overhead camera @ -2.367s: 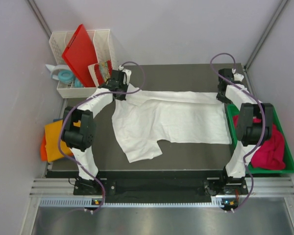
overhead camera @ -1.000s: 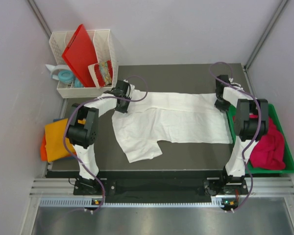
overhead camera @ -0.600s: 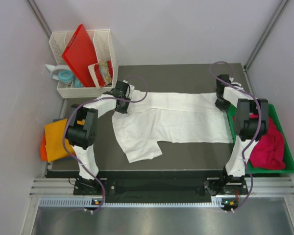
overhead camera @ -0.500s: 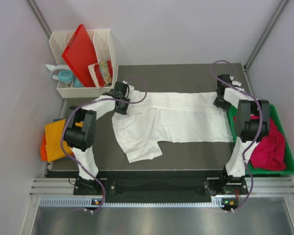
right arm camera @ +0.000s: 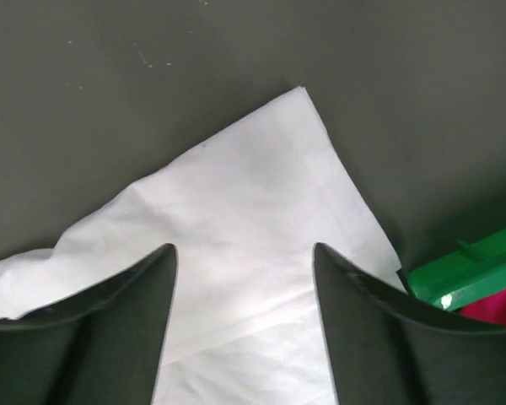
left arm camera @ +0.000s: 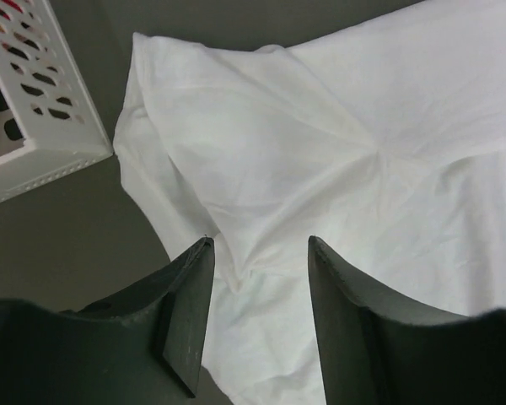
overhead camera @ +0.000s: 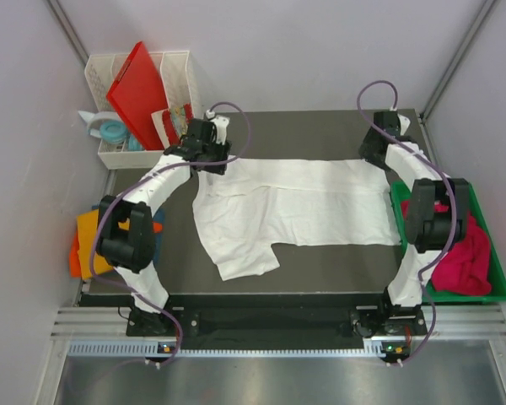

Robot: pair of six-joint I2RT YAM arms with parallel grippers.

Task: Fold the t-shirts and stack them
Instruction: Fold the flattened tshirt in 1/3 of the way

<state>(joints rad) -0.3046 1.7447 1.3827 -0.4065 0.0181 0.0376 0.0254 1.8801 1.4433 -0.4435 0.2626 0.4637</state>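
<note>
On the dark table, the white t-shirt lies spread wide, its far edge apparently turned over in 1 fold and 1 sleeve sticking out toward the arms; further folds look needed. The magenta t-shirt sits crumpled in the green bin, and the orange t-shirt lies beside the table's left edge. The left gripper and right gripper hover open over the white shirt's far corners, holding nothing.

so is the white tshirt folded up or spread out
Partly folded: the white t-shirt has its far edge turned over onto itself, but lies spread wide across the table, one sleeve sticking out.
</note>
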